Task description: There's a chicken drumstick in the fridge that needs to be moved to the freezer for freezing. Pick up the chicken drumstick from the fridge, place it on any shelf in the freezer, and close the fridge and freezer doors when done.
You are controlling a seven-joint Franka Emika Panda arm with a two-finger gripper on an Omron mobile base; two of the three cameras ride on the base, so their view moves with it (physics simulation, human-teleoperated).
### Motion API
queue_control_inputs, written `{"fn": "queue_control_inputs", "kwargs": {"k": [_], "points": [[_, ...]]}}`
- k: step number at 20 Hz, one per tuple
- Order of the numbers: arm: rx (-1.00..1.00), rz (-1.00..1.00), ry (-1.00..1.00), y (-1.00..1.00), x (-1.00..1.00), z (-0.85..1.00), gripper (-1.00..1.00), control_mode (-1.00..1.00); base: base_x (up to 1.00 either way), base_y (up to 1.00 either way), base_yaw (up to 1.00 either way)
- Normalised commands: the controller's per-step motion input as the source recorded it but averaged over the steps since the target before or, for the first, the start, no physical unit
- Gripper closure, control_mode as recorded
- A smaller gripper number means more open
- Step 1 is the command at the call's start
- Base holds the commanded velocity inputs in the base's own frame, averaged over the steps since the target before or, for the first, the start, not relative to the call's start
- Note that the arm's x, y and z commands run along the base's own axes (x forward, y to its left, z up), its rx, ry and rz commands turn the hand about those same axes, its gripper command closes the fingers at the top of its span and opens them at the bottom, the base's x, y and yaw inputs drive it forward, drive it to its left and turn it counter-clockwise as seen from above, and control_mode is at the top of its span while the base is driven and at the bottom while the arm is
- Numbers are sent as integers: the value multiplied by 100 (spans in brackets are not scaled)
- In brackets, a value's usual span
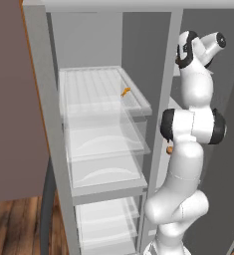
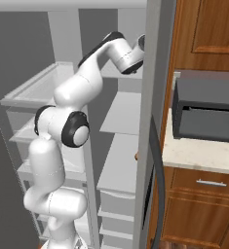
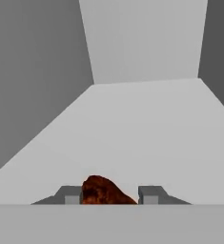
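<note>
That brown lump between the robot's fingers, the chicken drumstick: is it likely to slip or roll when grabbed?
The chicken drumstick looks rounded and lumpy, so it may roll if nudged. Its uneven brown surface probably gives the gripper fair grip. It looks small between the fingers, so likely light. It lies on a flat shelf, so it should stay put.

My white arm with dark joints (image 1: 193,124) rises from the base, bends at the elbow and reaches up and forward, the wrist angled over at the top. In the hand view my gripper (image 3: 111,194) points level along a flat pale shelf, its two small dark fingertips (image 3: 69,194) spread apart with a reddish-brown lump between them; whether they press it, I cannot tell.
</note>
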Motion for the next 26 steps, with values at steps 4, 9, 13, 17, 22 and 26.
{"fn": "queue_control_inputs", "kwargs": {"k": [4,9,13,17,22,26], "points": [[0,0,-4,0,39,-38,-100,-100,0,0,0],[0,0,-5,0,36,-25,-100,-100,0,0,0],[0,0,0,0,5,0,-100,-100,0,0,0],[0,0,0,0,0,0,-100,-100,0,0,0],[0,0,0,5,-14,0,-100,-100,0,0,0],[0,0,0,13,-29,0,-100,-100,0,0,0]]}}
